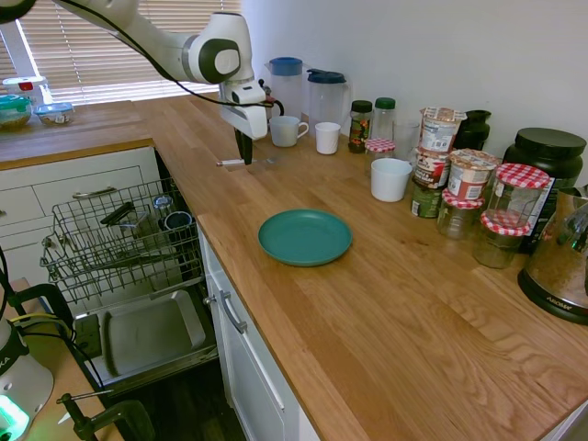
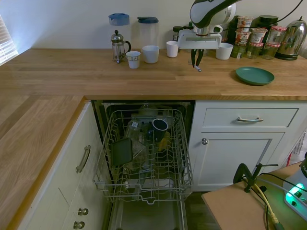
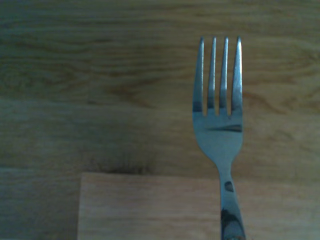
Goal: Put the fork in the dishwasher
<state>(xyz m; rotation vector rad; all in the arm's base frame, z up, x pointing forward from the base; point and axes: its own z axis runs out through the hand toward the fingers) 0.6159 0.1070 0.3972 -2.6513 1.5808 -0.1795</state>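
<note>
My gripper [image 1: 243, 158] points straight down at the wooden counter, near the back, with its dark fingers drawn together on the fork's handle. The fork [image 1: 230, 163] sticks out level from the fingertips, at or just above the wood. From the other side the gripper [image 2: 196, 64] shows the fork [image 2: 197, 69] as a short silver stub below it. Up close, the fork's [image 3: 218, 115] silver tines lie over the wood grain. The dishwasher stands open below the counter, its wire rack [image 1: 69, 225] pulled out over the lowered door [image 1: 152, 335]. Mugs and a dark tray sit in the rack [image 2: 184, 158].
A teal plate [image 1: 305, 236] lies near the counter's front edge. White mugs [image 1: 287, 130], two jugs [image 1: 327, 96] and a French press [image 2: 118, 45] line the wall. Jars [image 1: 505, 197], a white cup [image 1: 390, 179] and a kettle [image 1: 562, 266] crowd the far end. White drawers flank the dishwasher.
</note>
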